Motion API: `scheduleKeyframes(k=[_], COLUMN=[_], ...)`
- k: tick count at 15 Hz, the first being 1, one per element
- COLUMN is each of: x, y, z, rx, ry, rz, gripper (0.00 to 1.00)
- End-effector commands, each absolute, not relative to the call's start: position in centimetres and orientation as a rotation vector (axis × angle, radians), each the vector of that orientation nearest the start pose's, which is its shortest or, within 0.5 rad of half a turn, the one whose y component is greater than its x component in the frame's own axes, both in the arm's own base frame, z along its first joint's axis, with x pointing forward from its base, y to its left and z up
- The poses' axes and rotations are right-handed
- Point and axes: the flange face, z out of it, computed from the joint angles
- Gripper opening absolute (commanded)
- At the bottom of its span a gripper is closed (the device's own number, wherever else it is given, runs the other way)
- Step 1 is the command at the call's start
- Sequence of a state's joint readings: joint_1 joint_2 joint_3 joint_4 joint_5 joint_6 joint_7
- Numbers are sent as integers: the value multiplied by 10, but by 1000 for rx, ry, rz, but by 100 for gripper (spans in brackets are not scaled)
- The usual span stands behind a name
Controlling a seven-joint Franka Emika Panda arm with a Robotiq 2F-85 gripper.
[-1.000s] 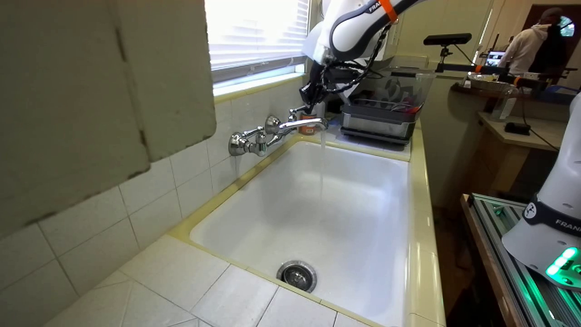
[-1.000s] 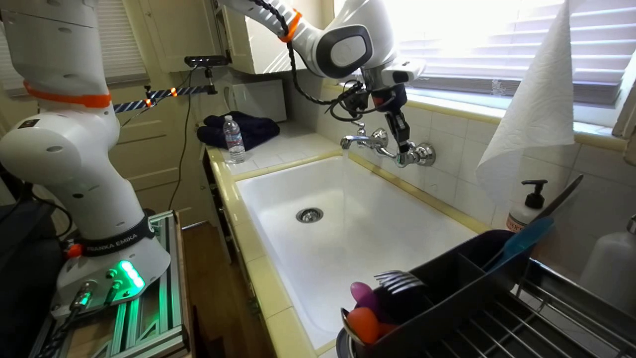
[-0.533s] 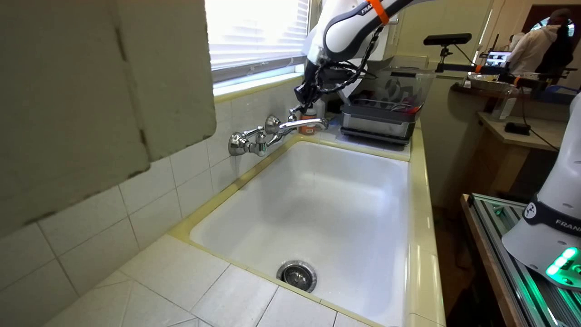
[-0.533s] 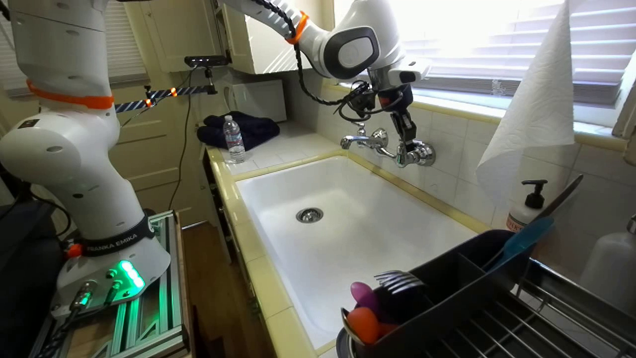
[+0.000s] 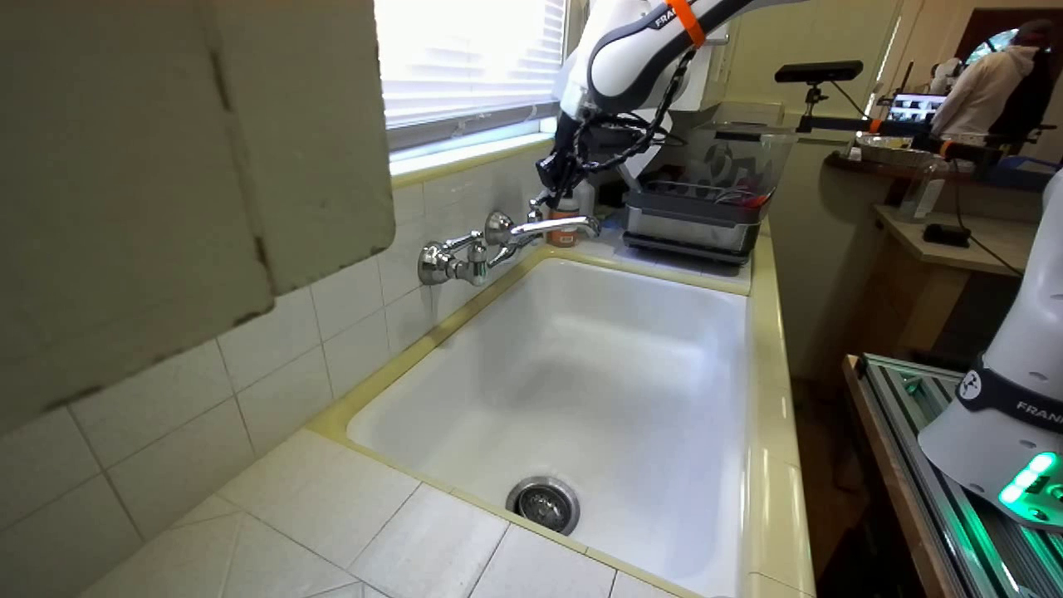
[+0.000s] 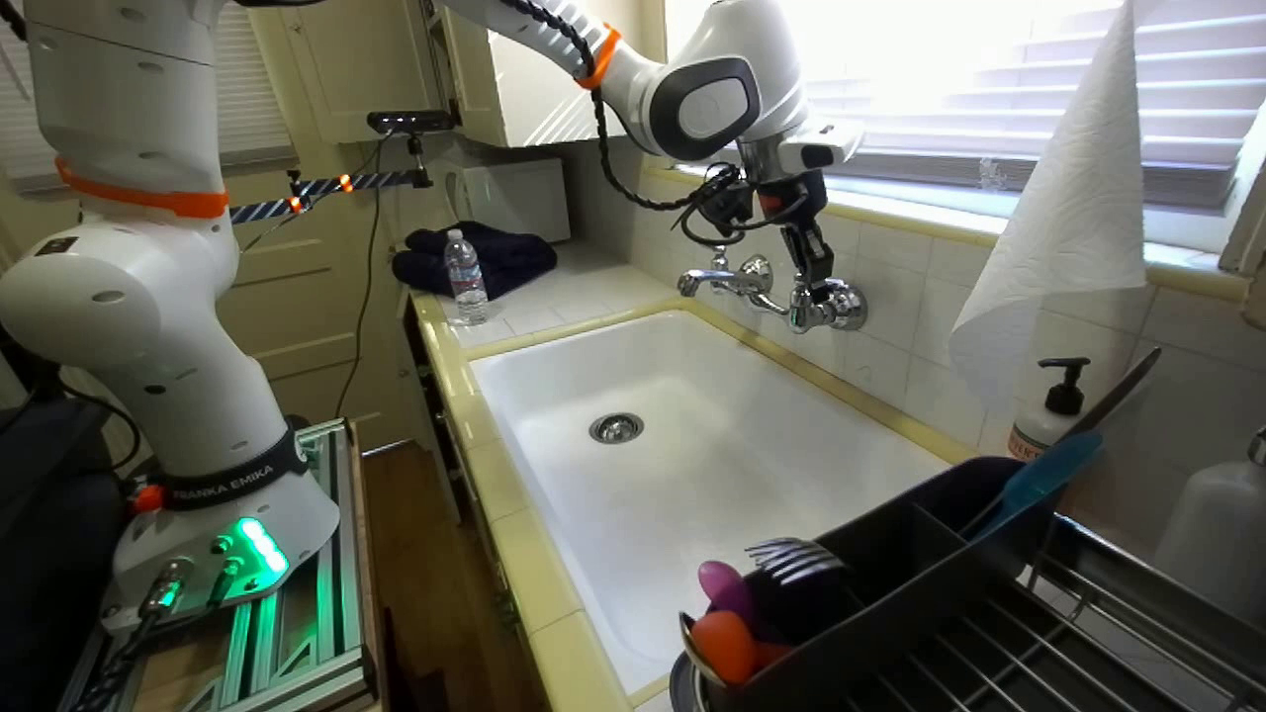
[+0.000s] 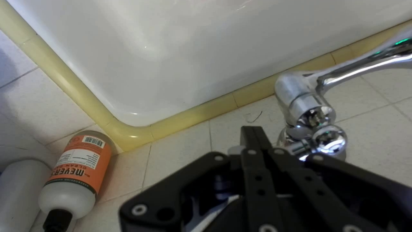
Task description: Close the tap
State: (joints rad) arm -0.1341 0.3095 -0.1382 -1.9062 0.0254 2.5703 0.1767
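Pincer pressed together at knobby handle, partly hidden; contact hard to make out | tap on tiled wall, cut off in wrist view; spout roughly level lengthwise, pointing out over white sink | farther off, dark caddy holding fork, purple utensil, orange utensil, blue utensil

Arm: one, white, ringed with orange bands. Base: at eight o'clock in an exterior view, green lamps lit. Column: rising above the base. Forearm: same view, entering at eleven o'clock, sloping down toward four. Wrist: same view, just past twelve o'clock, bent downward. Gripper: same view, at two o'clock, black, pointing between five and six; hung below the wrist in both exterior views. Fingers: wrist view, set together side by side, tips toward twelve o'clock. Linkages: wrist view, splayed toward eight and four.
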Motion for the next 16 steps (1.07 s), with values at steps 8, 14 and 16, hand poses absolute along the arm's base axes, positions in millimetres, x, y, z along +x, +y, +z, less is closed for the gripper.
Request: scheduleKeyframes(k=[8, 14, 16], x=[629, 608, 600], y=[-167, -165, -163], z=[390, 397, 402], rx=[-3065, -3094, -3095], ry=[674, 651, 643], rz=[-587, -550, -527], gripper=[0, 0, 0])
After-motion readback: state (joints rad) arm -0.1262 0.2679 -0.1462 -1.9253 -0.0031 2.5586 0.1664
